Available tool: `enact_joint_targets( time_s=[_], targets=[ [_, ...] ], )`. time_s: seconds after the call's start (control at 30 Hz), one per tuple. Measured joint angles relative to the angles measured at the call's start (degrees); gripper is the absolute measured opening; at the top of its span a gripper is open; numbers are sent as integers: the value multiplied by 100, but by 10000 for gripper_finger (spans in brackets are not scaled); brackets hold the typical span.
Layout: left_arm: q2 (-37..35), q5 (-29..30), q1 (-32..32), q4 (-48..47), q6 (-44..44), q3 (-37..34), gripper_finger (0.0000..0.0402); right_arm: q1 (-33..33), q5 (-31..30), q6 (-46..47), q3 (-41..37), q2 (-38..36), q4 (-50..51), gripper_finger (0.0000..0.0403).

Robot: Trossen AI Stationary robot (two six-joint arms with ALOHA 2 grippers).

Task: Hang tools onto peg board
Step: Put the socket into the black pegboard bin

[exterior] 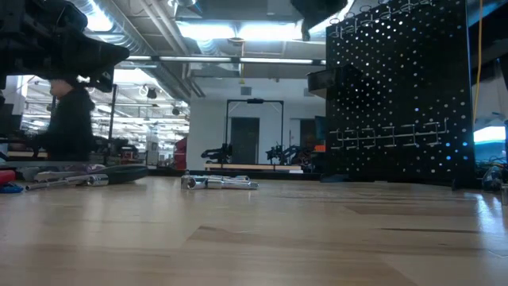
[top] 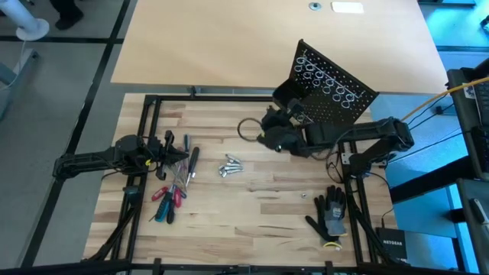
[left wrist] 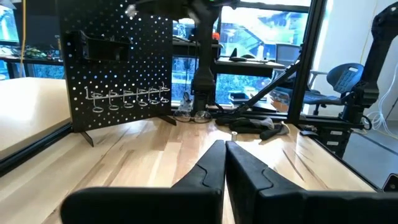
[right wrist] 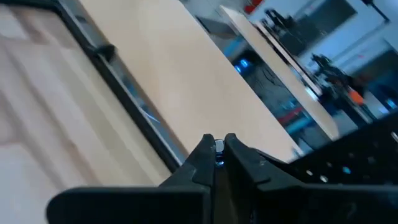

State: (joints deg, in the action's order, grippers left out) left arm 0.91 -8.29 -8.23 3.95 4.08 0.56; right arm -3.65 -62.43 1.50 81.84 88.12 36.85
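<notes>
The peg board [top: 336, 90] stands at about 1 o'clock on the bench [top: 252, 221]. The right gripper [top: 269, 121] is beside it, fingers pinching something small and silvery, so probably mid-hang; next it needs lining up with a ring. Remaining tools [top: 174, 187] lie at 9 o'clock by the left gripper [top: 174, 149], clenched empty.
</notes>
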Motion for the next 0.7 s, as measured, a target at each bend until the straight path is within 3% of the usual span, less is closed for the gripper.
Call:
enact_joint_targets(
  time_s=[0.37,0.53,0.7],
  targets=[
    [0,0,0,-1,0,0,1,1184,429,1012,0,9,1057,24],
    [-2,0,0,-2,0,0,1,1370,860,1071,0,9,1001,24],
    [0,0,0,-4,0,0,1,1384,848,1278,0,9,978,39]
  ],
)
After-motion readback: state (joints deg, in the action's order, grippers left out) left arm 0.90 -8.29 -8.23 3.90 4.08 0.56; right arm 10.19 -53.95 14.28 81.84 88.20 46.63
